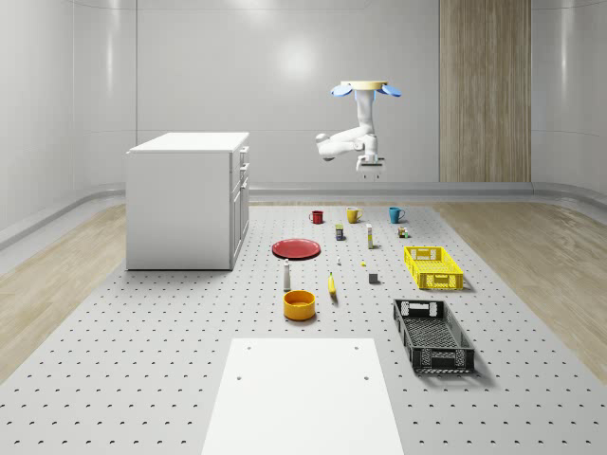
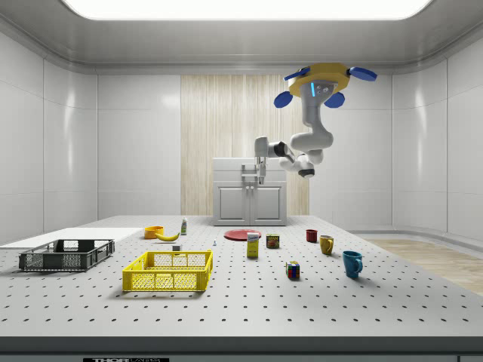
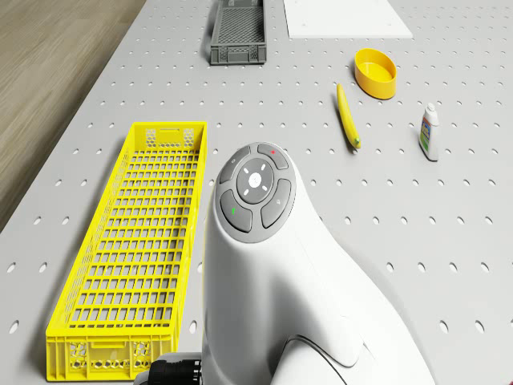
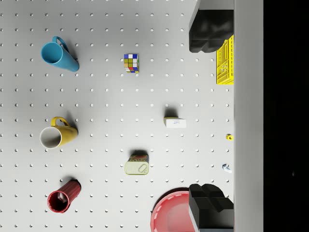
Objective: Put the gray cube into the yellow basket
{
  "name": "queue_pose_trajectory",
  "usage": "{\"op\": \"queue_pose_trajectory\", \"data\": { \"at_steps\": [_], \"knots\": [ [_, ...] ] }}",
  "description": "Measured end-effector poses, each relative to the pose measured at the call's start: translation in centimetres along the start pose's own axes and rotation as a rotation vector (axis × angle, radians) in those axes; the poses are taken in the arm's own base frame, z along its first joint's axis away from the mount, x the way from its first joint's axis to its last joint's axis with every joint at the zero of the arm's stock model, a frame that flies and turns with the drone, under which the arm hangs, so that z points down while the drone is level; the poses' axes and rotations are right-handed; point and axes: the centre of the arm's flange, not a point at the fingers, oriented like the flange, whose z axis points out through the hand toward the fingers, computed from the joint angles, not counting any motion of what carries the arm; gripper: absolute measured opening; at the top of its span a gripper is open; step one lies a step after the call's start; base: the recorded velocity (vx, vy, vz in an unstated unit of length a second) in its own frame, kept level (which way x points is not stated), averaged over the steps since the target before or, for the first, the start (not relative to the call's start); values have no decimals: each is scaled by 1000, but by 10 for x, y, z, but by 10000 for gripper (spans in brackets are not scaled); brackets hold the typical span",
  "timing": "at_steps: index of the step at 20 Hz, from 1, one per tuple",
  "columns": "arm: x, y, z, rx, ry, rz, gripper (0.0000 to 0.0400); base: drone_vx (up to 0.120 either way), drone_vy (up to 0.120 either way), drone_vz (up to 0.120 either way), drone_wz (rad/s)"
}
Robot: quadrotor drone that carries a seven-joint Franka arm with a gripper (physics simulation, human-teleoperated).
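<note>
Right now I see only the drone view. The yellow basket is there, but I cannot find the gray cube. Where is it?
Observer: The gray cube stands on the table, just to the whole-scene view's left of the yellow basket and apart from it.
Operator: Is the gripper near it?
Observer: No. The drone hovers high over the table's far part, and the gripper hangs in the air above the yellow mug and the can.
Operator: Are the fingers open?
Observer: Yes. In the wrist view the fingers stand wide apart, with nothing between them.
</note>
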Motion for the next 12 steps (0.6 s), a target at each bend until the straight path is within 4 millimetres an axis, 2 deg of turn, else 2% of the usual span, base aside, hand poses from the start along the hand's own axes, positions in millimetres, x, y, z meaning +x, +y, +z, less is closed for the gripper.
{"op": "queue_pose_trajectory", "data": {
  "at_steps": [1, 12],
  "knots": [
    [0, 0, 0, 0, 0, 0, 400, 120, 0, -40, 0],
    [0, 0, 0, 0, 0, 0, 400, 120, 0, -120, 0]
  ]
}}
